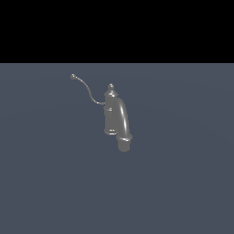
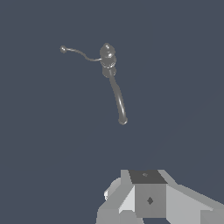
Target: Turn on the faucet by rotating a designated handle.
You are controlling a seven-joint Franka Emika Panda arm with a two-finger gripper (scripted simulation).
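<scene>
The faucet [image 1: 115,114] is seen upright on the grey floor [image 1: 183,183]; the handle [image 1: 87,89] juts from its body toward the exterior view's left. The gripper [image 2: 148,199] is well apart from the faucet; finger state probably hidden, cannot be told.

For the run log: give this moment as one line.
stage: approach | faucet: upright, untouched | handle: free, juts to the exterior view's left | gripper: apart from faucet, jaws hidden

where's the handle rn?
In the exterior view, the handle juts from the faucet body toward that view's left, ball tip up; the tool is well clear.
</scene>
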